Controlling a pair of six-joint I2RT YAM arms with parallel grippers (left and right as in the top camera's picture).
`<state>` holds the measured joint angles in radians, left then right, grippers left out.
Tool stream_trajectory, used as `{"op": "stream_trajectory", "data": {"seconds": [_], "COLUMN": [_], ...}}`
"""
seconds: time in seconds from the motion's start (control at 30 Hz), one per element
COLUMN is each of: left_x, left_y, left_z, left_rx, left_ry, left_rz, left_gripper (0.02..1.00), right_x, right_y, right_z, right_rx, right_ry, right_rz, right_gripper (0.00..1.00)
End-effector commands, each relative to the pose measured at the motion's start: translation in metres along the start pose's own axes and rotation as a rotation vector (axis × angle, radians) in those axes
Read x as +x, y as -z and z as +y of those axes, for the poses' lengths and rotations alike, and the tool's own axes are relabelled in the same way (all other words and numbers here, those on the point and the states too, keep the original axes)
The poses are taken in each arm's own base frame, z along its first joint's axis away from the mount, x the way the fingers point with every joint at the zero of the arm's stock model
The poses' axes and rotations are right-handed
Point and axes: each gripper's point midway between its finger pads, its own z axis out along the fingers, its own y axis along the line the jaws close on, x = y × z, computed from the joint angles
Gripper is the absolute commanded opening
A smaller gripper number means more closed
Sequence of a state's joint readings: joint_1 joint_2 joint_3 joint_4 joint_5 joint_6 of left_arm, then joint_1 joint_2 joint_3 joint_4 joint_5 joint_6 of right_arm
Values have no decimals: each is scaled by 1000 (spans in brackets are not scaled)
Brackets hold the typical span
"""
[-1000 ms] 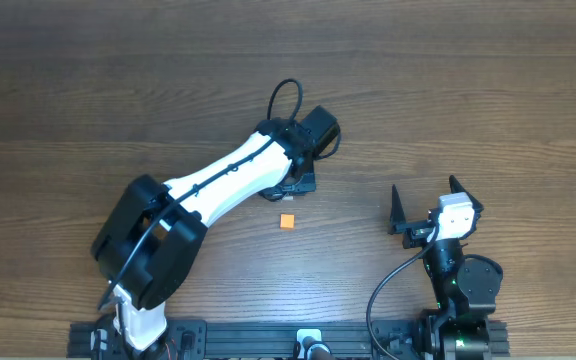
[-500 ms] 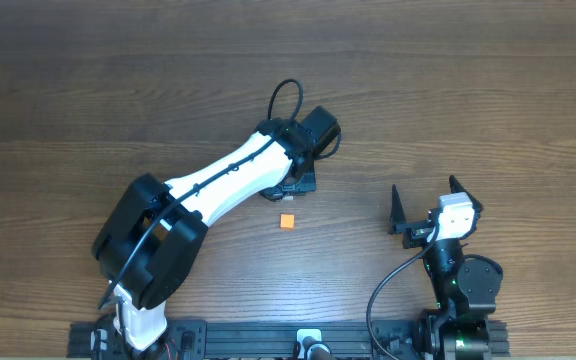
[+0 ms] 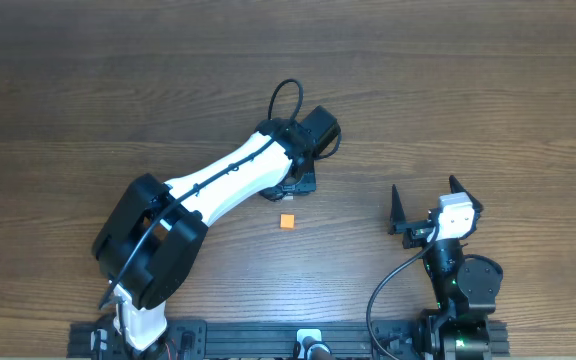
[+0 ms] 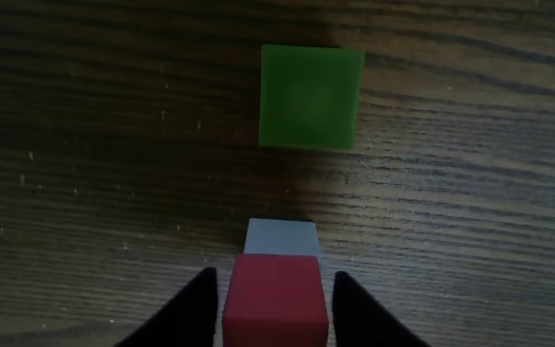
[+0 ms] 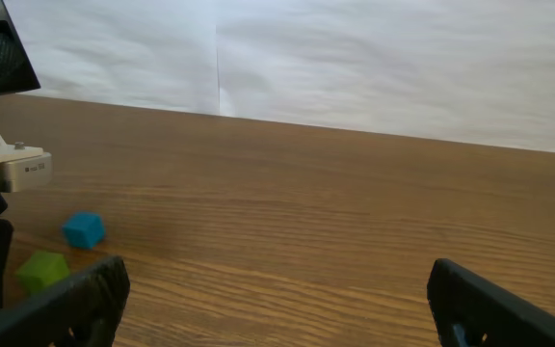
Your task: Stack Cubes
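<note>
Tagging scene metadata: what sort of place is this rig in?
Probably a lab or test bench rather than a home: a bare wood-grain table, a plain white backdrop behind it, and small props such as a green cube and a blue cube.

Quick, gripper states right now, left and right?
Left gripper: jaws partly open and opening, around the red cube.
Right gripper: jaws open, holding nothing.
</note>
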<state>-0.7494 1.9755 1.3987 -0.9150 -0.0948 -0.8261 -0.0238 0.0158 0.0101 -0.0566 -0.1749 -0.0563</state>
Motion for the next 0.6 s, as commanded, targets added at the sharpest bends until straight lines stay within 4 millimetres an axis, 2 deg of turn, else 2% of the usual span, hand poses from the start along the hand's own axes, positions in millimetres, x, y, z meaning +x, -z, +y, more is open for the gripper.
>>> {"op": "stream_trajectory", "data": {"seconds": [0.03, 0.13, 0.27, 0.4, 0.6], "left_x": [-3, -3, -2, 1, 18], "left_y": [-5, -5, -4, 4, 23], "left_z": [2, 2, 0, -4, -11], "left_rx": [-17, -17, -4, 30, 45], "left_ry": [-7, -6, -2, -2, -47], "left_rz": [-5, -5, 4, 16, 18], "left_gripper": [487, 663, 809, 829, 829], "right_x": [1, 2, 2, 1, 1], "right_y": [0, 0, 0, 0, 0], "right_z": [-1, -1, -1, -1, -1], "right_rx": [3, 3, 3, 3, 3], "right_ry": [1, 1, 1, 1, 1], "right_rz": [0, 0, 0, 0, 0], "right_gripper": [993, 991, 991, 993, 993]}}
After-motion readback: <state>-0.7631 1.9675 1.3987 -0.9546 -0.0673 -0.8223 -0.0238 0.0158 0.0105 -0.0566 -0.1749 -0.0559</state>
